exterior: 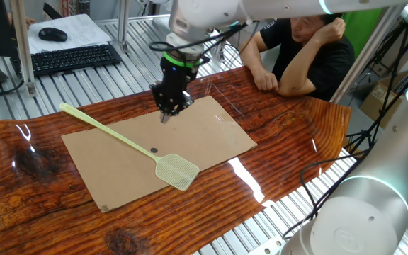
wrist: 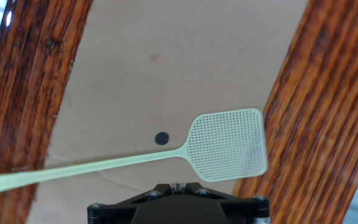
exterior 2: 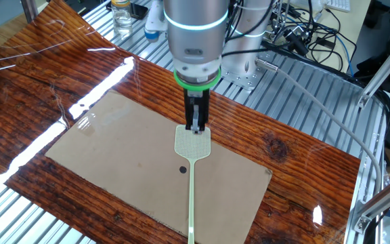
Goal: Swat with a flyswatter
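The pale yellow-green flyswatter (exterior: 119, 135) lies flat on a cardboard sheet (exterior: 204, 131), with its mesh head (exterior: 177, 171) toward the near edge and its handle running to the far left corner. A small black dot (exterior: 154, 150) sits on the cardboard beside the handle. My gripper (exterior: 166, 117) hangs above the cardboard's near half, shut and holding nothing. In the other fixed view my gripper (exterior 2: 195, 127) hangs high over the swatter head (exterior 2: 193, 143). The hand view looks down on the flyswatter (wrist: 229, 144) and the dot (wrist: 161, 138), with my shut fingertips (wrist: 178, 185) at the bottom edge.
The cardboard lies on a wooden table (exterior: 289, 120). A person (exterior: 310, 49) leans on the table's far right edge. A keyboard (exterior: 73, 58) and mouse (exterior: 52, 34) sit at the back left. A bottle (exterior 2: 122, 15) and cables (exterior 2: 303, 34) are beyond the table.
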{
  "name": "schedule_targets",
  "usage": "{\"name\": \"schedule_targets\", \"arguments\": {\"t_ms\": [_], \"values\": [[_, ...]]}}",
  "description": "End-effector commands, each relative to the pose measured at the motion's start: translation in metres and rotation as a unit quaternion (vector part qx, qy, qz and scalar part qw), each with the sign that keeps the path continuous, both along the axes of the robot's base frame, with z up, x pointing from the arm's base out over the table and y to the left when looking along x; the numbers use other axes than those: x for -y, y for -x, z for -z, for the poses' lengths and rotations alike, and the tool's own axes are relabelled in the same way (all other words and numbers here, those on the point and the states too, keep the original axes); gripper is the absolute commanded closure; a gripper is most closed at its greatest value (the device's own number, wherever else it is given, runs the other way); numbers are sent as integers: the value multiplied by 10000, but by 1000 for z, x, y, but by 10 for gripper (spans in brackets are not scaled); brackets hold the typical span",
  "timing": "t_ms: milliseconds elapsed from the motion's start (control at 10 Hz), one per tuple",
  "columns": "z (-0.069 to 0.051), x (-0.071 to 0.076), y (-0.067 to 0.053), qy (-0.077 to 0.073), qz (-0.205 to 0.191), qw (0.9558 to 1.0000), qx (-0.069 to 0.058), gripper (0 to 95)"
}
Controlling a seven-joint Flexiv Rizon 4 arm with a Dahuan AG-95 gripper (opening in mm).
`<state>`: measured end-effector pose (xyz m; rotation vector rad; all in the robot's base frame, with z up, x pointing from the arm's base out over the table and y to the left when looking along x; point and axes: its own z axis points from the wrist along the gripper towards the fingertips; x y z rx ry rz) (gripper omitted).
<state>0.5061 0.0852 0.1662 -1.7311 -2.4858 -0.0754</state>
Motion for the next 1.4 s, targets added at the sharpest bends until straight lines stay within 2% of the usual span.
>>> {"name": "schedule_targets", "arguments": {"t_ms": [100, 500, 700, 1000, 1400], "values": [[2, -14, -15, 244, 579, 9980, -58, 950], [6, -15, -27, 251, 975, 9949, -80, 950], [9, -14, -39, 212, 1599, 9869, -98, 950], [12, -14, -46, 222, 1904, 9814, -119, 950], [16, -14, -54, 232, 2098, 9774, -128, 950]]}}
